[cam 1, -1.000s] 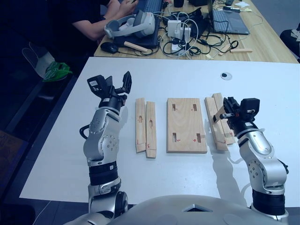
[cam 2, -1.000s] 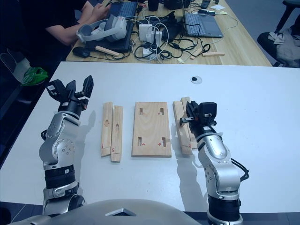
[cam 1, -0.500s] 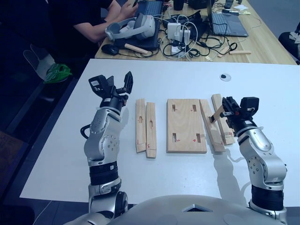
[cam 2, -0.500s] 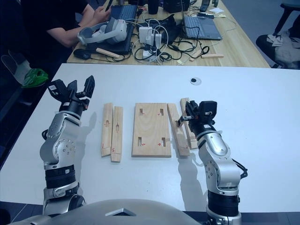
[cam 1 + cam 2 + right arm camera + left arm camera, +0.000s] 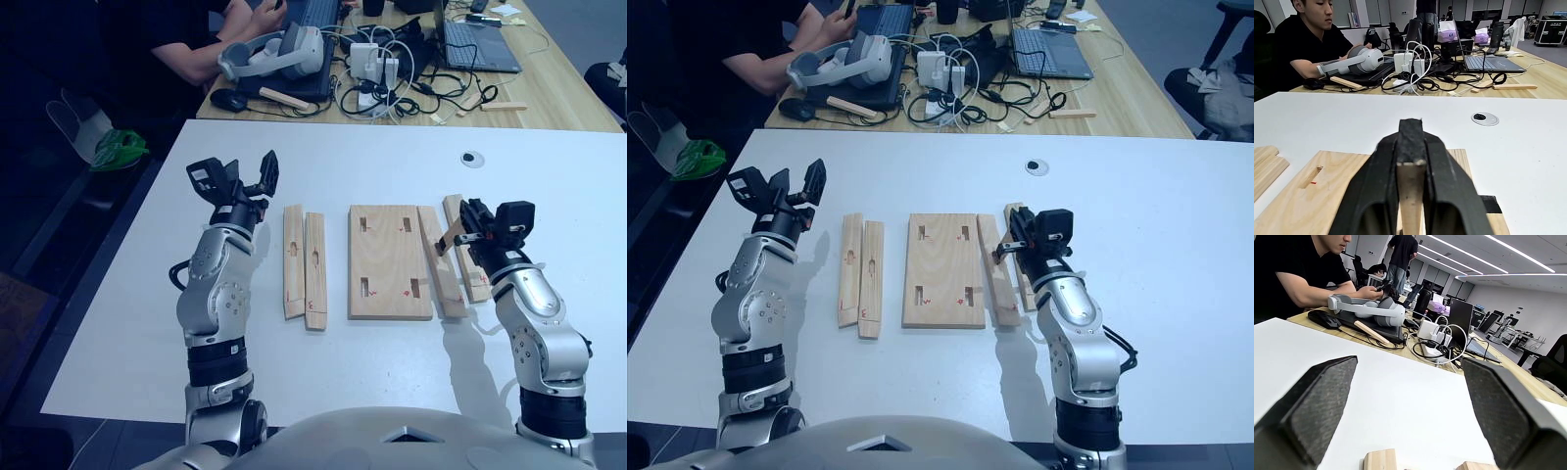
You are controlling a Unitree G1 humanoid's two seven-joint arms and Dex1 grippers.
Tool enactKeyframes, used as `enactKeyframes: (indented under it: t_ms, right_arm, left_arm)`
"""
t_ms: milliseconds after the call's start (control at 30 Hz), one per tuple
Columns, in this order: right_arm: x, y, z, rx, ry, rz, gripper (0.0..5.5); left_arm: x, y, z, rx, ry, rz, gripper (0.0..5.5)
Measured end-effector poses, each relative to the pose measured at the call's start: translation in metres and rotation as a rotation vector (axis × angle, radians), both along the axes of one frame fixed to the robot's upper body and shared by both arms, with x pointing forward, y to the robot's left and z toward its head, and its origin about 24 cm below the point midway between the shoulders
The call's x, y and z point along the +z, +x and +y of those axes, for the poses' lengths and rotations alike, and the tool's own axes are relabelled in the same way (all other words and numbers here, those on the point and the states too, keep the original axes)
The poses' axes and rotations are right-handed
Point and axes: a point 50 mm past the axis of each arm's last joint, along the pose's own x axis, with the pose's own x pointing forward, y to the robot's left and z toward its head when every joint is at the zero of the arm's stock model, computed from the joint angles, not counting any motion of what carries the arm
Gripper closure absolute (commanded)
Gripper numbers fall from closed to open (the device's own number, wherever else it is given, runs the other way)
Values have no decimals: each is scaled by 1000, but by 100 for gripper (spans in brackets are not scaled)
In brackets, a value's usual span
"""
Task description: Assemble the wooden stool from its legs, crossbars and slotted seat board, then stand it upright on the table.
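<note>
Seat board (image 5: pixel 390 260) lies flat mid-table, slots up, four in view. Table (image 5: pixel 323 372) is white.

Right gripper (image 5: pixel 458 238) is clenched on a wooden piece (image 5: pixel 443 284) (leg or crossbar, cannot tell which). The right wrist view shows both fingers (image 5: pixel 1385 166) pinching the thin edge of the wood. The held piece is a short bar slanting down to a long piece just beside the seat board's right edge. It is held up off the table, with its lower end at the long piece.

A second long piece (image 5: pixel 476 286) lies flat right of that one, partly under the right arm.

Left gripper (image 5: pixel 240 181) is released, its pads (image 5: pixel 1317 406) spread wide. It hangs above the table left of a slotted pair (image 5: pixel 314 269), which lies side by side, touching, well left of the seat board.

Step in hand, as I judge it: set the held piece's lower end into the long piece beside the seat board, then let go.

To do it well:
- ease the lower end in, so it doesn't drag and nudge the long piece
- the grip is on a narrow edge, so the wood could pivot in the fingers; go slowly and keep the wrist square
- line the end up with the long piece before pressing down, not at a slant
- the free left gripper could steady the long piece while the held piece goes in
</note>
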Motion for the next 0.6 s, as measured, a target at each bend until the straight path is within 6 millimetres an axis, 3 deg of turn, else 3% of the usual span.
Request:
enactKeyframes:
  t_ms: [600]
  right_arm:
    - [-6, 7, 2, -6, 32, 108, 511]
  left_arm:
    - [0, 0, -1, -4, 0, 2, 158]
